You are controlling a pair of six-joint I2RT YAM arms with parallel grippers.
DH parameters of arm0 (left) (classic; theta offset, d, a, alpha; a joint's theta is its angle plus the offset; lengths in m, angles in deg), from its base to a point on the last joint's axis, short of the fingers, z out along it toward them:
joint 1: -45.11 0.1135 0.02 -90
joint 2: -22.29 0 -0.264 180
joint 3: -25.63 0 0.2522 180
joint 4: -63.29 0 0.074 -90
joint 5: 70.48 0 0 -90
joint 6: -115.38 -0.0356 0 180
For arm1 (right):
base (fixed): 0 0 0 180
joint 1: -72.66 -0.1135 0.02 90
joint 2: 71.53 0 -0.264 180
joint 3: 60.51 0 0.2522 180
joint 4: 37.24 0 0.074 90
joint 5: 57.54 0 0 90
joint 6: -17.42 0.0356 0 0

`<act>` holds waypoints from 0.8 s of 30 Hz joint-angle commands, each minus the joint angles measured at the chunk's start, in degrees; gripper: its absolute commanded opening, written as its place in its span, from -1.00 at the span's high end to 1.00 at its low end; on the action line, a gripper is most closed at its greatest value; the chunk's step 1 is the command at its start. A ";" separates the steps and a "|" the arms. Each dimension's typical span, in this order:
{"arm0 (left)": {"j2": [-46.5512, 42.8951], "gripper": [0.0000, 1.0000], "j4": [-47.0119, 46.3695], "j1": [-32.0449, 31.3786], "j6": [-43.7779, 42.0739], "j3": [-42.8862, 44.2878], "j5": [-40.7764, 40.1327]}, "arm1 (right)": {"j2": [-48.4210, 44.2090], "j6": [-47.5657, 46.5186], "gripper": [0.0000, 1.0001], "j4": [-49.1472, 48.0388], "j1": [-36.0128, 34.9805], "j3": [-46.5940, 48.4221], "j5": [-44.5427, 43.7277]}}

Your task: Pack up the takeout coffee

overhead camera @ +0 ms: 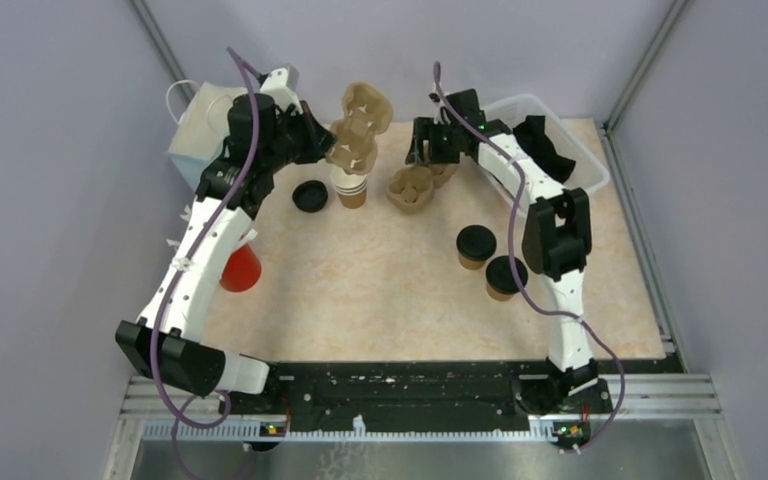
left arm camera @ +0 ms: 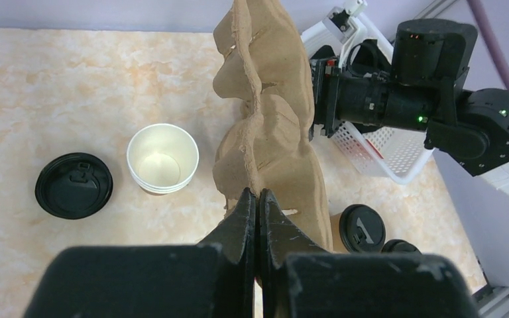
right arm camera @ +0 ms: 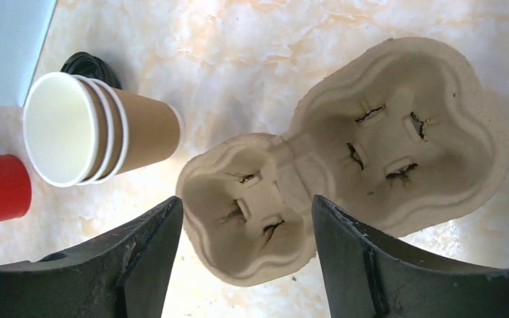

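red cup [overhead camera: 241, 268]: closest thing on the left, upright, tucked against the left arm and near the left edge of the mat [overhead camera: 380, 300].
near cup [overhead camera: 505, 277]: lid on, upright on the right side, just beside the right arm's elbow.
far cup [overhead camera: 476, 245]: lid on too, upright, just up-left of the near cup. Both are sitting on the mat, not in any carrier.
open room: the middle of the mat is one bare stretch from the near edge up to the back row, so there's loads of space between the arms.
loose lid [overhead camera: 310, 196]: flat on the mat, left of the stack and apart from it.
stack [overhead camera: 352, 187]: open brown cups nested together, upright, no lid, pretty much under the low end of the lifted carrier.
flat carrier [right arm camera: 344, 152]: pockets up on the mat, just right of the stack, not touching it.
right claw [right arm camera: 245, 202]: jaws apart, over the flat carrier. Honestly can't tell if it's clear of the rim or touching it, or if it's squeezing.
left claw [left arm camera: 257, 195]: jaws together, pinched on the edge of the lifted carrier.
lifted carrier [left arm camera: 272, 132]: up in the air, edge-on, just in front of the left arm's wrist.
bag [overhead camera: 195, 130]: far left corner, behind the left arm.
bin [overhead camera: 592, 165]: far right corner, with the right arm lying across it.
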 commanded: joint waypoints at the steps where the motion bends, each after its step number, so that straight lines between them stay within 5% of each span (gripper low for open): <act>1: -2.25 1.00 -0.52 -0.03 -0.65 0.19 2.59 | -1.71 1.09 -0.49 6.31 -0.01 9.58 -1.04; 4: -2.52 1.00 -1.86 -0.03 1.25 -0.96 5.68 | -4.83 4.99 -0.66 16.71 0.88 17.16 -3.43; 6: -3.09 1.00 -4.16 -0.03 3.16 -2.91 7.66 | -10.30 9.30 -0.74 19.32 0.95 13.23 -0.55; 9: -3.58 1.00 -7.93 -0.11 5.61 -5.69 9.70 | -23.71 22.02 -0.81 6.04 0.01 -7.42 10.57; 12: -2.97 1.00 -7.73 -1.10 5.60 -5.21 9.09 | -35.53 33.30 -0.70 -9.65 -0.32 -23.90 12.17; 17: -1.24 1.00 -2.61 -3.42 -0.07 -1.88 8.50 | -37.72 7.14 -0.68 2.45 -6.54 -14.68 6.20; 24: -1.76 1.00 3.16 -7.09 -3.12 -2.41 8.83 | -37.25 -4.96 -0.30 4.53 -7.38 -12.54 8.61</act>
